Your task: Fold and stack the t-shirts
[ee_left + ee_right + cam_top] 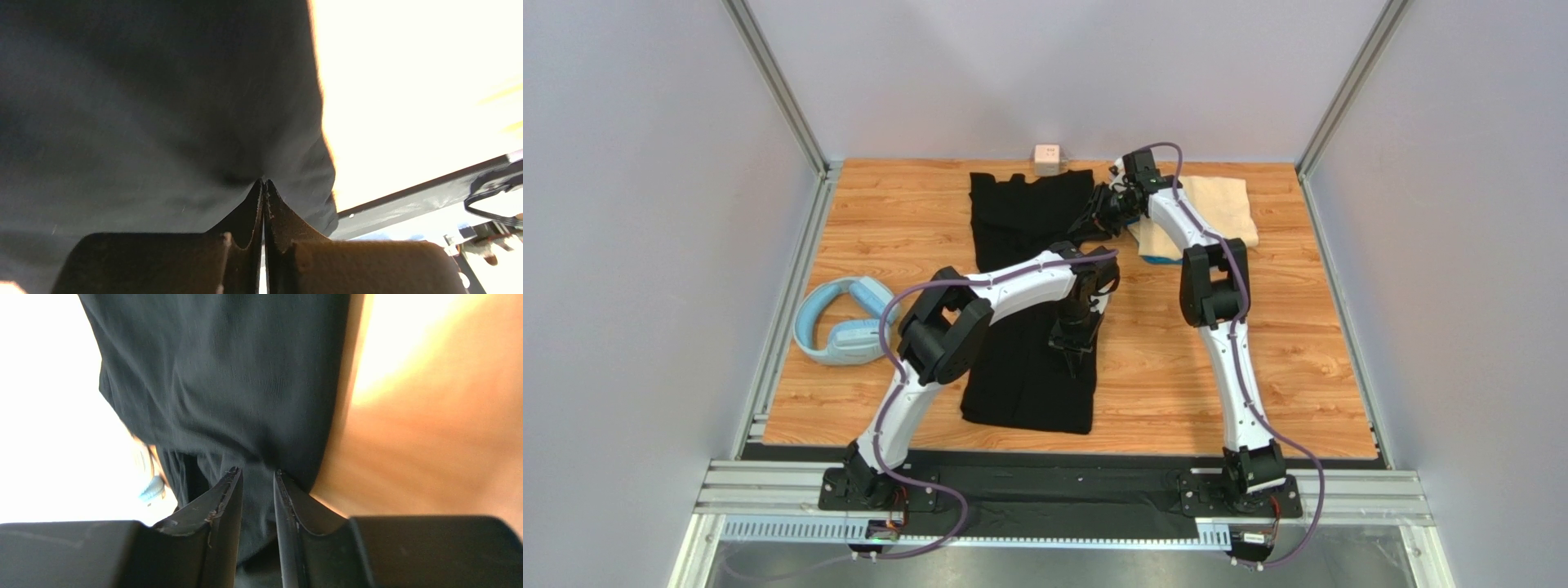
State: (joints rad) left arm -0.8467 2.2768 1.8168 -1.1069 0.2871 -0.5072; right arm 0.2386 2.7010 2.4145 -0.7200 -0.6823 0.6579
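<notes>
Black t-shirt (pixel 1026 368) lies mid-table (pixel 1284 368) as a narrow strip, its long axis running from the far end to the near end.
Left gripper (pixel 264 181): jaws closed, pinching the shirt a little in from its right edge, towards the near end. Right gripper (pixel 258 471): at the far right corner, jaws slightly parted, with cloth possibly between them. Cream t-shirt (pixel 1222 202) lies far right, over the blue t-shirt (pixel 1157 257).
</notes>
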